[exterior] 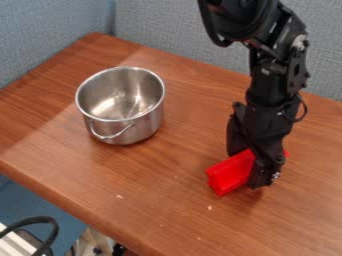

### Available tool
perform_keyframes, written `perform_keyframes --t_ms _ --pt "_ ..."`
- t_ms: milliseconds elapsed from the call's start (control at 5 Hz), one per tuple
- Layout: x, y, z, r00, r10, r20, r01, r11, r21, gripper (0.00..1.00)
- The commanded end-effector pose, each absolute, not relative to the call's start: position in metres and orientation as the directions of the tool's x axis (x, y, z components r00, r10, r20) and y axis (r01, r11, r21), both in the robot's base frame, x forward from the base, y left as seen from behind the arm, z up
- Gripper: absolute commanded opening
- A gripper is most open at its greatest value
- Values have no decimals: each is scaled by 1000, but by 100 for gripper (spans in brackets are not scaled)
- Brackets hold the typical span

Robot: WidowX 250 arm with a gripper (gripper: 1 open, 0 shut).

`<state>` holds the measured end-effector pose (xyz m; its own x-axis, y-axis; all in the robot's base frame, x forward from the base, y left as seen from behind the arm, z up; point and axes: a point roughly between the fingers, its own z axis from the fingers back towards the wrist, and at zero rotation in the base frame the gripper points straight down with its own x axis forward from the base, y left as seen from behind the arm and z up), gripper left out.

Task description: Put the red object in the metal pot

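Note:
The red object lies on the wooden table at the front right, with only its left end showing and looking turned or tipped. My gripper has come straight down onto it, open, its dark fingers on either side of the block and hiding the block's right part. I cannot tell whether the fingers press on it. The metal pot stands upright and empty at the left, well apart from the gripper, its wire handle lying toward the front.
The table's front edge runs diagonally across the lower left, well away from the block. A blue-grey wall stands behind the table. Cables and floor clutter show below the table at the bottom left.

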<state>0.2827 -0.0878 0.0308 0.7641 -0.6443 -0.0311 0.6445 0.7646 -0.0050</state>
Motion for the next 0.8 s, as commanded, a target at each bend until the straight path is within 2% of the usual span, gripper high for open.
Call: perform_keyframes --t_ms 0,600 --pt "285 -89 32 764 -645 -10 645 764 2 100" --pt "285 -87 28 774 -633 -7 633 774 -11 100"
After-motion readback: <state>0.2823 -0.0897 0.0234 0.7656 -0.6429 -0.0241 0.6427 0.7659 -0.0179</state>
